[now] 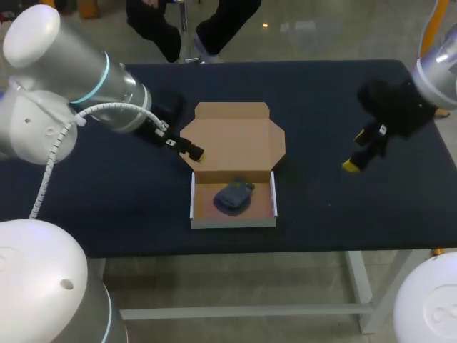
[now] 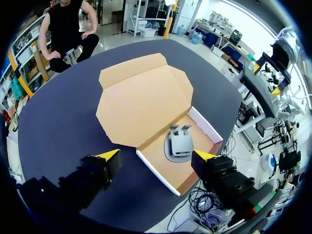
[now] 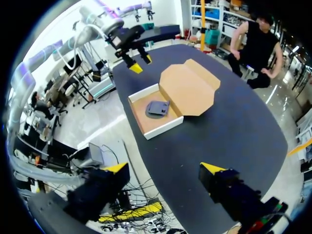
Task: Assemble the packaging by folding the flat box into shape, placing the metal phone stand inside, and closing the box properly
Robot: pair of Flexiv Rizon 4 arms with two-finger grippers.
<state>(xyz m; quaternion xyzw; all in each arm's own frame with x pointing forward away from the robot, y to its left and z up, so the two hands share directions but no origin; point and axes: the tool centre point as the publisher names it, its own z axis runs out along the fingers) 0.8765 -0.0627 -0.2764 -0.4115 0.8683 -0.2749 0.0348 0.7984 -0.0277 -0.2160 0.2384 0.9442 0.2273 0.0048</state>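
Head view: left pincer (image 1: 187,148) beside box (image 1: 239,139)

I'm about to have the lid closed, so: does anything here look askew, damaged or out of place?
Nothing stands out. The phone stand lies wholly inside the box tray, whose walls stand upright, and the lid lies open and flat on the table behind it, without visible tears.

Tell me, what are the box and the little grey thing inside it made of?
The box looks like cardboard: flat, dull brown inside, with white outer walls and straight fold lines. The grey phone stand lying inside it looks like metal, smooth with a soft sheen, though painted plastic could look the same.
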